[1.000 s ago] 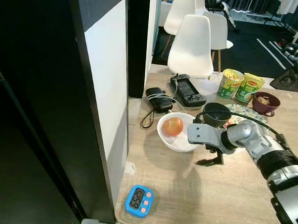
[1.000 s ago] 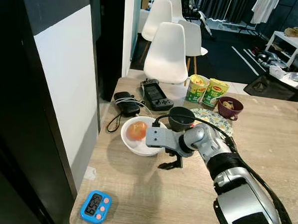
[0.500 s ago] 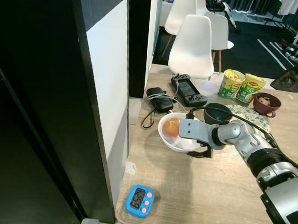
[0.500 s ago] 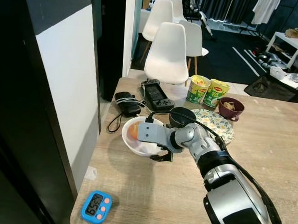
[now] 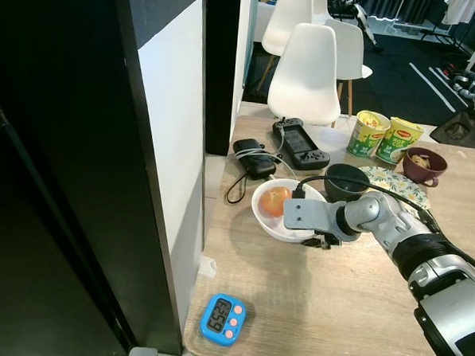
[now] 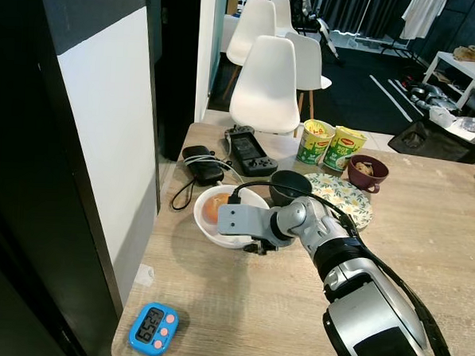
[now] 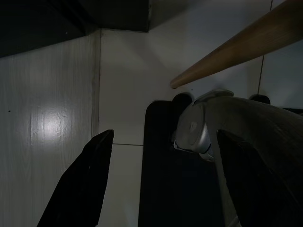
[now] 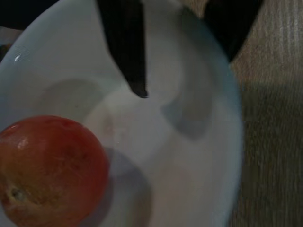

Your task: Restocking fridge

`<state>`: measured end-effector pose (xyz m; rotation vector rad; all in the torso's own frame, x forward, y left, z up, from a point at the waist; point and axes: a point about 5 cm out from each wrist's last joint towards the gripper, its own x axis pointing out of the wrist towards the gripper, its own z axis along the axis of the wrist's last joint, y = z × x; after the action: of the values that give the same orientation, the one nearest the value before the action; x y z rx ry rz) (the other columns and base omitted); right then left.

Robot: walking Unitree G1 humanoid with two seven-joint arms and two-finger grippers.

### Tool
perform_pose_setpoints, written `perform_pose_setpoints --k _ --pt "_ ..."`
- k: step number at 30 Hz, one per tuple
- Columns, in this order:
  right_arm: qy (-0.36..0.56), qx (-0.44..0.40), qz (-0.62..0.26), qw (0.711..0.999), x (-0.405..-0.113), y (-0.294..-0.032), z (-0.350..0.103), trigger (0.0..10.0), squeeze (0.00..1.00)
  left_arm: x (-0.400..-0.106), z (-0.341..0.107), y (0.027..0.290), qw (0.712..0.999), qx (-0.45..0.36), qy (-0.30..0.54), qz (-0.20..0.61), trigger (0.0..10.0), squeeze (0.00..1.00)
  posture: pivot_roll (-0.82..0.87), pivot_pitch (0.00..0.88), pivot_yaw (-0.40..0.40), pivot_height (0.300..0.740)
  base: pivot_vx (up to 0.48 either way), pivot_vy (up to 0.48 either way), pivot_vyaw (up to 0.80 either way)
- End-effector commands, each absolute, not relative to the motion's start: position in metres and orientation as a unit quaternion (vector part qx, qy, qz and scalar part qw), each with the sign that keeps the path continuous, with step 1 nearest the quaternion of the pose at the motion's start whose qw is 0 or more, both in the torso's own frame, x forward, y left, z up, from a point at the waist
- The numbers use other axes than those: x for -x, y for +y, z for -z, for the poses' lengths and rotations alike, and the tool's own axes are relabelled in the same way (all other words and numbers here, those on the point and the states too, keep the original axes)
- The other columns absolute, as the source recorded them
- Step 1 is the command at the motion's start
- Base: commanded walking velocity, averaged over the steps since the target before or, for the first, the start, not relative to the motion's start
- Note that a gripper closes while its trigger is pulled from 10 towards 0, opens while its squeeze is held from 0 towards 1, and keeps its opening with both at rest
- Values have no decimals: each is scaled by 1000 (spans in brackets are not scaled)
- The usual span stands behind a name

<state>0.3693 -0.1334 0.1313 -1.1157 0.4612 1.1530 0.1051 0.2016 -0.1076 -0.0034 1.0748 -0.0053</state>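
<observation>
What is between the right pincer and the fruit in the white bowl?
Only bare bowl floor separates the right pincer from the fruit, seen in the right wrist view.

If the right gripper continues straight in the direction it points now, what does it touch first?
Probably the white bowl. The right gripper straddles its rim, one finger inside and one outside. Straight on, the inner finger would likely meet the bowl's floor beside the red fruit; depth is unclear.

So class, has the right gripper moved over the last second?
Yes. The right gripper has moved toward the robot's left, from the bare table to the white bowl, one finger over its rim.
</observation>
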Motion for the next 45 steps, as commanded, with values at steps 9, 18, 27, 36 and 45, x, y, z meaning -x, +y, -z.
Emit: perform_pose_setpoints --k 9,18,27,36,45 --pt "177 478 -543 668 -368 -130 -140 0 0 -92 114 177 843 22 536 34 10000 0 82 0 -143 740 0 0 0" --pt "159 475 -569 652 -364 -132 -147 0 0 -94 114 178 843 17 536 37 10000 0 83 0 -139 740 0 0 0" --pt "161 498 -596 609 -353 -142 -148 0 0 -95 114 179 844 14 535 37 10000 0 76 0 -137 740 0 0 0" --pt "211 497 -583 607 -332 -186 -154 0 0 -95 114 176 843 13 536 41 10000 0 62 0 -130 740 0 0 0" --pt "273 478 -535 641 -310 -232 -156 0 0 -97 113 177 844 10 535 44 10000 0 44 0 -118 740 0 0 0"
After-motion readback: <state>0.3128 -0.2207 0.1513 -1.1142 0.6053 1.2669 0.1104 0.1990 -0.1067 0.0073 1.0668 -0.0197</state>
